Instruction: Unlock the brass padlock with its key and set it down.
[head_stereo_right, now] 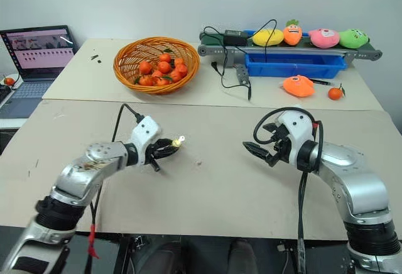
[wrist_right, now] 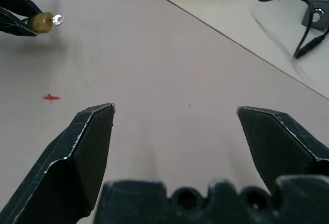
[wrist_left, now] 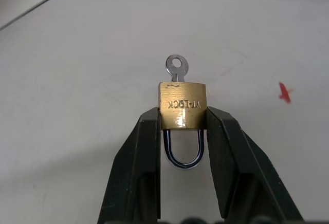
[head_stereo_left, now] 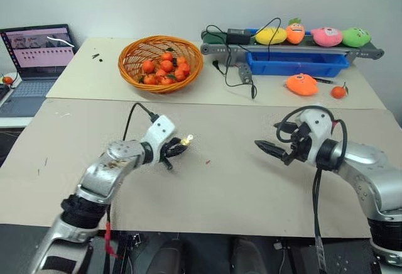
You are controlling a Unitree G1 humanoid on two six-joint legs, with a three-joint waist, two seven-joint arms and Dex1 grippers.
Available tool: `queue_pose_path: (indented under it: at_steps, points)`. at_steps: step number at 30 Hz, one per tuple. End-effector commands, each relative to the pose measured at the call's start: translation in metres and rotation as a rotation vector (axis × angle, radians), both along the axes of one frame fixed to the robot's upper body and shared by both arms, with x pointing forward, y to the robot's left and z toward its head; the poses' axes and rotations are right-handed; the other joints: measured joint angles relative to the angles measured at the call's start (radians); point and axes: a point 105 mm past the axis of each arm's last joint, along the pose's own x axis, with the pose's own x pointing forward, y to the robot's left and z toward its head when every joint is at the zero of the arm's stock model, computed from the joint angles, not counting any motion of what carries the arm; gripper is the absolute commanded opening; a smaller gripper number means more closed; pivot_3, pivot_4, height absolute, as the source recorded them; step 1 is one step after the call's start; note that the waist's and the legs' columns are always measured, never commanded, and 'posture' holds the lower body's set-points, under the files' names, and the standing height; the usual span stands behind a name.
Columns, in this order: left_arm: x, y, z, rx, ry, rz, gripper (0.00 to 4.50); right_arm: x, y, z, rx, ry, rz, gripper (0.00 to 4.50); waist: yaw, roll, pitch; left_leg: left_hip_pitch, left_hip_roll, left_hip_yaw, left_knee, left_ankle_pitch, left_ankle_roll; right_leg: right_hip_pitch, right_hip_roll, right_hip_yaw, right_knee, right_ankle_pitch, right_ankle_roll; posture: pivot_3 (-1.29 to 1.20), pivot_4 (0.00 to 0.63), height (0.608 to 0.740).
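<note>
My left gripper (head_stereo_left: 178,147) is shut on the brass padlock (wrist_left: 182,106), its two black fingers (wrist_left: 141,147) pinching the squarish body from both sides above the table. The dark shackle (wrist_left: 183,154) loops back between the fingers. A small silvery key (wrist_left: 177,68) sticks out of the padlock's far end, pointing away from the gripper. The padlock (head_stereo_left: 188,139) shows as a yellow speck at the left fingertips, and also as a brass padlock (wrist_right: 42,22) in the right wrist view. My right gripper (head_stereo_left: 269,151) hangs open over the table to the right, nothing between its fingers.
An orange wicker basket (head_stereo_left: 161,62) of small oranges stands on the far table. Behind it to the right are a blue tray (head_stereo_left: 295,64), a conveyor (head_stereo_left: 289,46) with plush toys and cables. A laptop (head_stereo_left: 34,60) sits far left. A red mark (wrist_right: 50,97) is on the tabletop.
</note>
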Motion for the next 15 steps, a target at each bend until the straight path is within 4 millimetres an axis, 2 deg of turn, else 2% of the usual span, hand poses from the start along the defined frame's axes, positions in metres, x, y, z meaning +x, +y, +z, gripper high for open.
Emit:
queue_pose_path:
  at_steps: [1, 4, 7, 15]
  points:
    - [-0.015, -0.013, 0.013, 0.004, -0.044, -0.212, 0.76, 0.001, 0.007, 0.011, -0.003, -0.058, 0.043, 4.50, 0.002, 0.000, 0.000, 0.000, 0.000, 0.000, 0.000, 0.000, 0.000, 0.000, 0.000, 0.000, 0.000, 0.000, 0.000, 0.00, 0.150, 0.740]
    - [-0.036, -0.019, 0.009, 0.020, -0.010, -0.377, 0.76, 0.002, 0.011, 0.010, -0.010, -0.058, 0.063, 4.50, 0.001, 0.000, 0.000, -0.001, 0.000, 0.000, 0.000, 0.000, 0.000, 0.000, 0.000, -0.001, -0.001, 0.000, 0.000, 0.00, 0.150, 0.740]
    - [-0.047, -0.020, 0.005, 0.053, 0.006, -0.487, 0.76, 0.002, 0.013, 0.009, -0.013, -0.061, 0.073, 4.50, 0.001, 0.000, 0.000, -0.001, 0.000, 0.000, 0.000, 0.000, 0.000, 0.000, 0.000, 0.000, -0.001, 0.000, 0.000, 0.00, 0.150, 0.740]
    - [-0.044, -0.022, 0.010, 0.082, -0.017, -0.610, 0.76, -0.002, 0.022, 0.009, -0.008, -0.069, 0.113, 4.50, 0.001, 0.000, 0.000, 0.000, 0.000, 0.000, 0.000, -0.001, 0.001, 0.000, 0.000, -0.001, 0.000, 0.000, 0.000, 0.00, 0.150, 0.740]
